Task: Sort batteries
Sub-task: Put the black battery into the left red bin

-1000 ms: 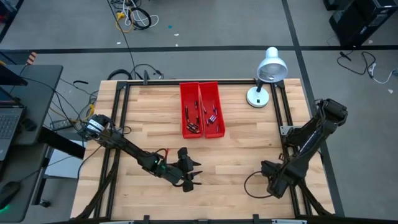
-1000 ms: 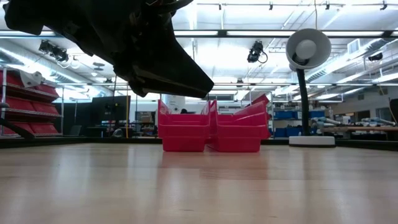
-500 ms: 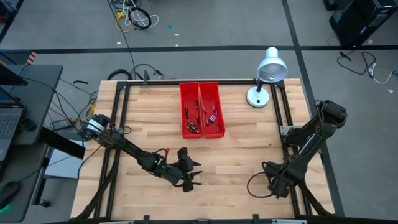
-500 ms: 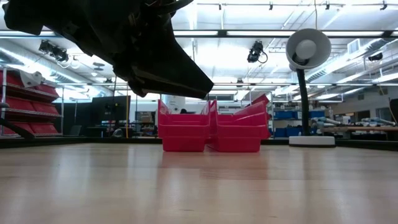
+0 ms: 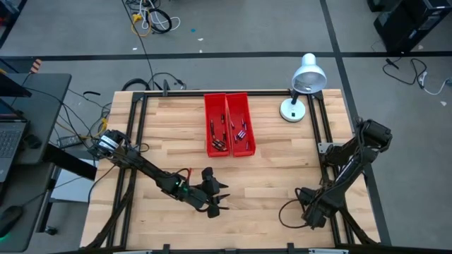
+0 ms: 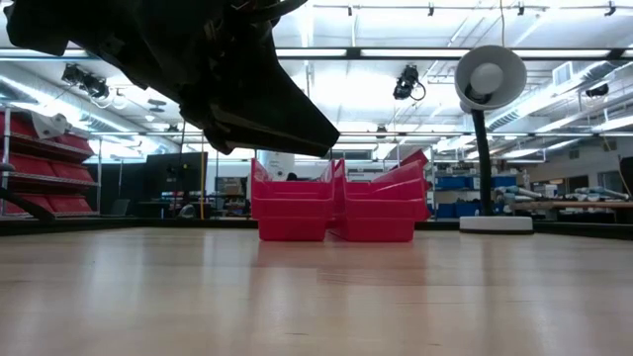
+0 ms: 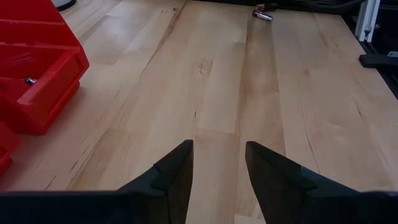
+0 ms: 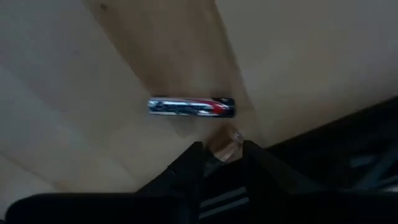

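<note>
Before the right tool (image 8: 221, 146), both wrist views show a battery (image 8: 191, 106).

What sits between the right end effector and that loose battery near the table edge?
Another battery, copper-topped. In the right wrist view the silvery battery lies flat on bare wood just beyond the right end effector, whose fingers stand slightly apart. The dark frame rail runs close beside it, not across the approach.

2 red bins (image 5: 228, 132), white lamp (image 5: 302, 83), silvery battery (image 8: 191, 106) with red-and-dark marking.
</note>
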You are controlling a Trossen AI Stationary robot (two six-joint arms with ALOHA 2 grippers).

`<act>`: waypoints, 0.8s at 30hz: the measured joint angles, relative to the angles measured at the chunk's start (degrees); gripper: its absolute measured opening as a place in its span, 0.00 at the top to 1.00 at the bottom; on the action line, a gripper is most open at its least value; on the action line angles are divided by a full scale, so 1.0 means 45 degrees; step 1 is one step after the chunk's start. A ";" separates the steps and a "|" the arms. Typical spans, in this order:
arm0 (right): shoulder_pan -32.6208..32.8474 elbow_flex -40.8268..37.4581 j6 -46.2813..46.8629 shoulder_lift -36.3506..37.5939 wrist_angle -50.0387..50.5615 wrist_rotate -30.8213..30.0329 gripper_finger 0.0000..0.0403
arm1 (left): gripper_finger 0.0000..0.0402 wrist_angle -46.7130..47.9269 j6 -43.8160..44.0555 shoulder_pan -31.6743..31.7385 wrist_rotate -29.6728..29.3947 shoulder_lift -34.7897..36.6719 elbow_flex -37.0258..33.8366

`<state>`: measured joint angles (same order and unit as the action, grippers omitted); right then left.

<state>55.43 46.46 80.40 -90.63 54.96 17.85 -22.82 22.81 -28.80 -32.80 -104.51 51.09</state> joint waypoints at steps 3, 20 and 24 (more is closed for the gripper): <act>0.0018 0.0000 -0.0005 -0.0171 -0.0151 0.0019 0.73 | 0.59 -0.0002 0.0000 0.0000 0.0000 0.0000 0.0000; 0.0345 0.0058 -0.0214 -0.1146 -0.0801 0.0860 0.76 | 0.59 -0.0006 0.0008 -0.0002 0.0000 0.0000 0.0000; 0.0319 0.0054 -0.0442 -0.1151 -0.0885 0.0861 0.81 | 0.59 -0.0012 0.0010 -0.0001 0.0000 0.0000 0.0000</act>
<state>56.86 46.70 78.41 -95.81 50.97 21.72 -22.87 22.85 -28.80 -32.80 -104.51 51.09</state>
